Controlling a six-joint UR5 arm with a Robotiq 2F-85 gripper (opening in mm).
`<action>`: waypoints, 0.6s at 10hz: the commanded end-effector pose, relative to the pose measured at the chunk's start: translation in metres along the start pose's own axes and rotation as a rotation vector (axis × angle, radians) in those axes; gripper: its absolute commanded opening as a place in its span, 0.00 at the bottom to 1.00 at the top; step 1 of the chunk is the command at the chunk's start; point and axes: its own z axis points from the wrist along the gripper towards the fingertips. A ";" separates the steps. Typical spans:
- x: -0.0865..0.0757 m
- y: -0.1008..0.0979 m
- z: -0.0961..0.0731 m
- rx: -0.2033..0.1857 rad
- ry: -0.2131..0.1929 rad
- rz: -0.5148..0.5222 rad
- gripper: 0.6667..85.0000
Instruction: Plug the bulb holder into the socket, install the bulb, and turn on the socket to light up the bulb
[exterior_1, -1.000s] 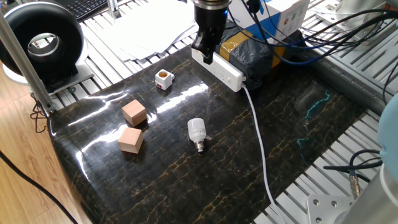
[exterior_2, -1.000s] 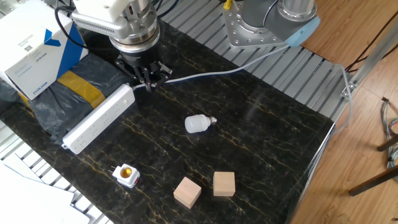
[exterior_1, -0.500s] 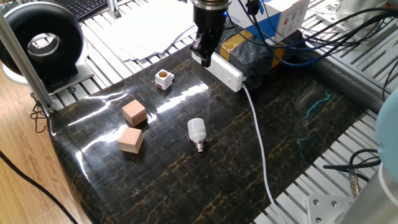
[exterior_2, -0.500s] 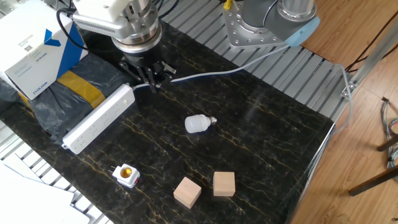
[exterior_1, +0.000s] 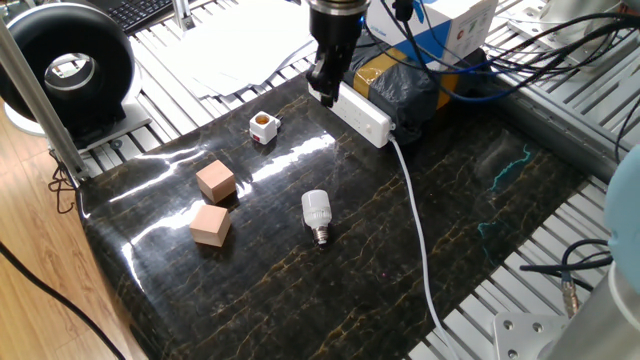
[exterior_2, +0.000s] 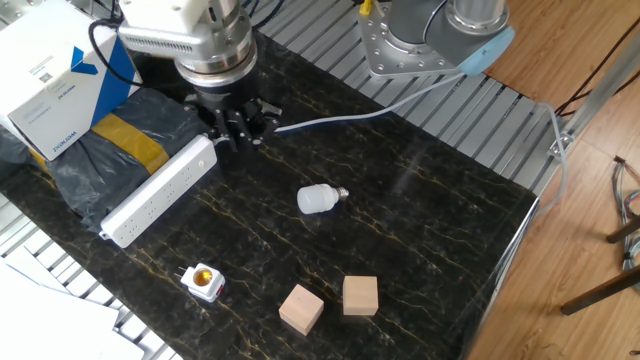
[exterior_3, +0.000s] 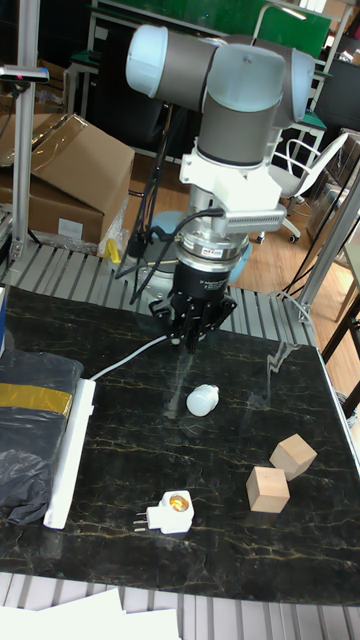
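On the dark marble table (exterior_2: 440, 230) my empty, closed pincer (exterior_2: 238, 127) has lifted slightly off the socket (exterior_2: 160, 190); bulb holder (exterior_2: 203, 282) and bulb (exterior_2: 318, 199) lie untouched nearer, so plugging remains.

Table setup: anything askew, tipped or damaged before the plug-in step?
Nothing looks damaged. The bulb lies on its side in mid-table, and the bulb holder lies tipped, prongs sideways, near the table edge, apart from the socket. The gripper hangs empty over the socket's cable end. Two wooden blocks sit loose nearby.
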 end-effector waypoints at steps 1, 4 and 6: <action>-0.023 -0.019 -0.006 0.024 0.009 -0.054 0.15; -0.051 -0.025 -0.004 -0.004 0.012 -0.134 0.15; -0.063 -0.042 -0.011 0.028 0.043 -0.122 0.14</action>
